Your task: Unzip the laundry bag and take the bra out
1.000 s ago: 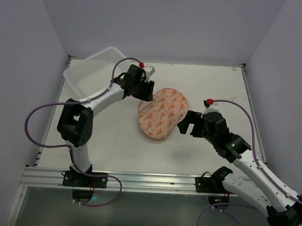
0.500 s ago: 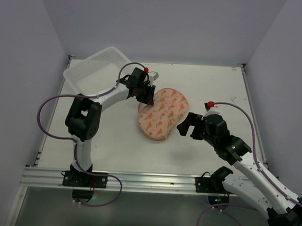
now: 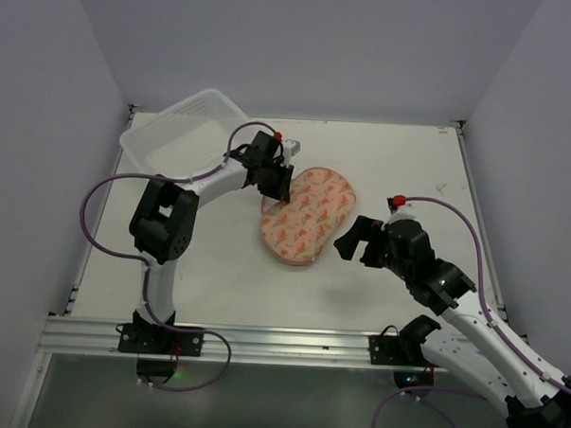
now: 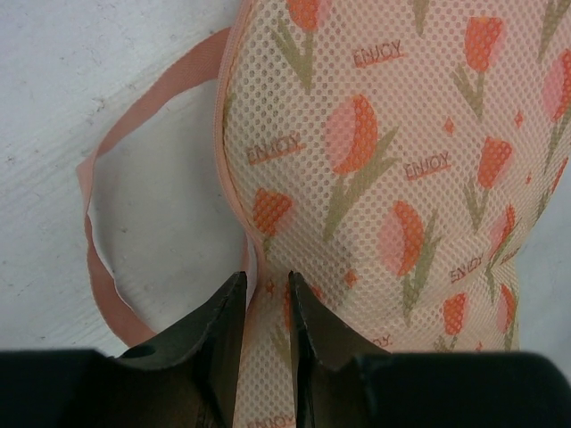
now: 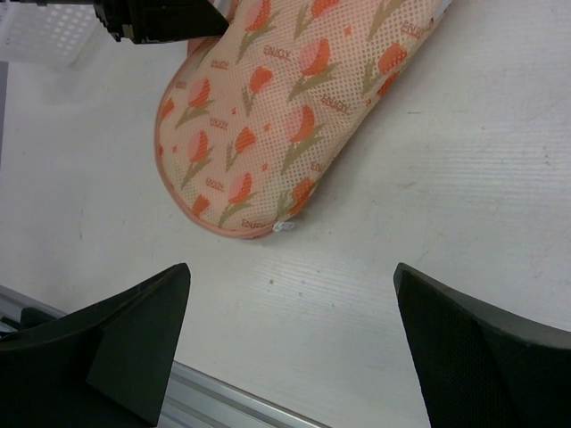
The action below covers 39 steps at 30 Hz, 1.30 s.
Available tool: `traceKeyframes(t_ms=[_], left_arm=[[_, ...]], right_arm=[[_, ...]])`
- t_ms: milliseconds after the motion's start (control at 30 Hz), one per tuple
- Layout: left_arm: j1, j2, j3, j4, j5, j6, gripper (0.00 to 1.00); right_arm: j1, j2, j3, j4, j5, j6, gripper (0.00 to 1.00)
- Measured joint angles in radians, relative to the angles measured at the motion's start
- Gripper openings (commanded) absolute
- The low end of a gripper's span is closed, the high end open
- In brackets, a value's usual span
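Note:
The laundry bag point(image 3: 306, 215) lies closed in the middle of the table, peach-pink mesh with tulip prints. It also shows in the left wrist view point(image 4: 401, 160) and the right wrist view point(image 5: 285, 107). My left gripper point(image 3: 275, 187) is at the bag's far-left edge, its jaws point(image 4: 266, 285) pinched almost together on the pink zip edge beside the pink loop point(image 4: 98, 232). My right gripper point(image 3: 353, 239) hangs wide open and empty point(image 5: 291, 267) just right of the bag's near end, where a small white zip pull point(image 5: 284, 226) shows. The bra is hidden.
A white plastic basket point(image 3: 180, 134) stands at the back left, just behind the left arm. The metal rail point(image 3: 261, 344) runs along the table's near edge. Bare table lies to the right of and behind the bag.
My left gripper has moved down and right onto the bag's far-left edge, and its arm has folded in. The right gripper has barely shifted.

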Motion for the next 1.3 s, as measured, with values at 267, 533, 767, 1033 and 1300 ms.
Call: traceKeyframes(t_ms=[267, 533, 767, 1033, 1300], left_arm=[[0.000, 0.008, 0.004, -0.001, -0.029, 0.000, 0.27], [0.000, 0.020, 0.006, -0.002, -0.023, 0.000, 0.19], [0.000, 0.020, 0.006, 0.003, 0.011, 0.000, 0.00], [0.000, 0.014, 0.006, 0.004, 0.040, -0.002, 0.00], [0.000, -0.076, 0.006, 0.014, 0.094, -0.035, 0.00]], right_arm=[[0.000, 0.000, -0.017, 0.007, -0.018, 0.011, 0.97], [0.000, -0.001, -0.017, 0.009, -0.018, 0.017, 0.97], [0.000, -0.001, -0.017, 0.014, -0.018, 0.017, 0.96], [0.000, -0.014, -0.017, 0.015, -0.017, 0.017, 0.96], [0.000, -0.035, -0.016, 0.015, -0.010, 0.017, 0.96]])
